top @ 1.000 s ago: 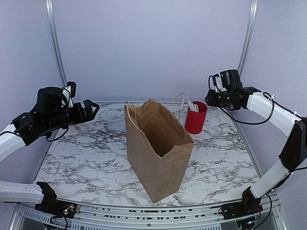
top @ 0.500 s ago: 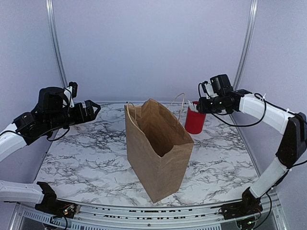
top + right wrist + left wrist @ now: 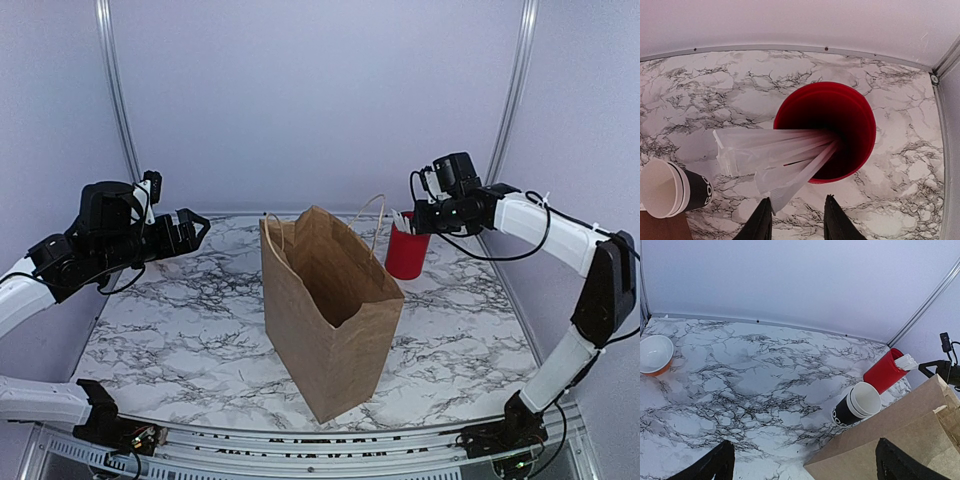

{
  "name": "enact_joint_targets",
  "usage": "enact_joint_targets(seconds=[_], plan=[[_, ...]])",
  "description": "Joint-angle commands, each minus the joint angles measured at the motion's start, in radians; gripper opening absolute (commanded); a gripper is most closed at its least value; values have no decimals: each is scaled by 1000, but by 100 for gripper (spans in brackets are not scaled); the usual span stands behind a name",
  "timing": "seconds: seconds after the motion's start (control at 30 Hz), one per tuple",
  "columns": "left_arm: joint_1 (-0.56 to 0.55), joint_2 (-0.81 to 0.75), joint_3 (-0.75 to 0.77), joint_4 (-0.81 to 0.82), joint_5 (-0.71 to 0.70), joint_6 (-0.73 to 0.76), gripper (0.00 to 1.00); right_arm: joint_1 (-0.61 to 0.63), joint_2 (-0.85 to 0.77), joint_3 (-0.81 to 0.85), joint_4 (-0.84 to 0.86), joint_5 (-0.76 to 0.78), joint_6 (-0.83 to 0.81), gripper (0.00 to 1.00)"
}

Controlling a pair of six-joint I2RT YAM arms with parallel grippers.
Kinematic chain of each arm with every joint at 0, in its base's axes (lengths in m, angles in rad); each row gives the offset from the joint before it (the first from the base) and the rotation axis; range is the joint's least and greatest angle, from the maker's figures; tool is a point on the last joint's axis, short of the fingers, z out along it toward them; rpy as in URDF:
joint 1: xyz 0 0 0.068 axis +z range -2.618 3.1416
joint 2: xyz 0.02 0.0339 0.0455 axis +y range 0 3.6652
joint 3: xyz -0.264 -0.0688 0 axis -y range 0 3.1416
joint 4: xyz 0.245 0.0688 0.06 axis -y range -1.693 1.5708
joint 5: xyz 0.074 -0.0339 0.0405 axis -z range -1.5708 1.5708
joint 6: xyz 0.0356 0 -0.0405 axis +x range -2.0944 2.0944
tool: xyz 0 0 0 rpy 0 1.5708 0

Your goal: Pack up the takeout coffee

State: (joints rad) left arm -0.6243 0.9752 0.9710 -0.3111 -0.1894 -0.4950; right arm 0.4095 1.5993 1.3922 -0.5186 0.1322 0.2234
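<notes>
coffee cups hide behind the bag overhead.

A black paper cup with a white mark stands on the table. Cream cups sit stacked inside it

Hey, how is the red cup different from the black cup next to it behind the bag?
The red cup is taller than the black cup. The red cup holds wrapped white utensils; the black cup has cream cups nested inside. The black cup bears a white mark, while the red cup looks plain. Both are round, lidless, and stand on the marble table.
</notes>
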Motion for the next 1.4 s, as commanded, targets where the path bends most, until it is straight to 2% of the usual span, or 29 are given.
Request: enact_joint_targets(seconds=[0.0, 0.4, 0.87, 1.07, 1.37], plan=[[5, -7, 6, 38, 11, -9, 99, -4, 32, 54, -3, 46, -7, 35], [5, -6, 9, 39, 11, -12, 99, -8, 63, 53, 64, 60, -27, 33], [5, -11, 8, 39, 11, -12, 99, -7, 52, 0, 180, 132, -59, 14], [5, -9, 9, 39, 13, -13, 99, -5, 45, 14, 176, 159, -70, 4], [5, -9, 6, 39, 13, -14, 99, 21, -18, 57, 134, 198, -76, 1]])
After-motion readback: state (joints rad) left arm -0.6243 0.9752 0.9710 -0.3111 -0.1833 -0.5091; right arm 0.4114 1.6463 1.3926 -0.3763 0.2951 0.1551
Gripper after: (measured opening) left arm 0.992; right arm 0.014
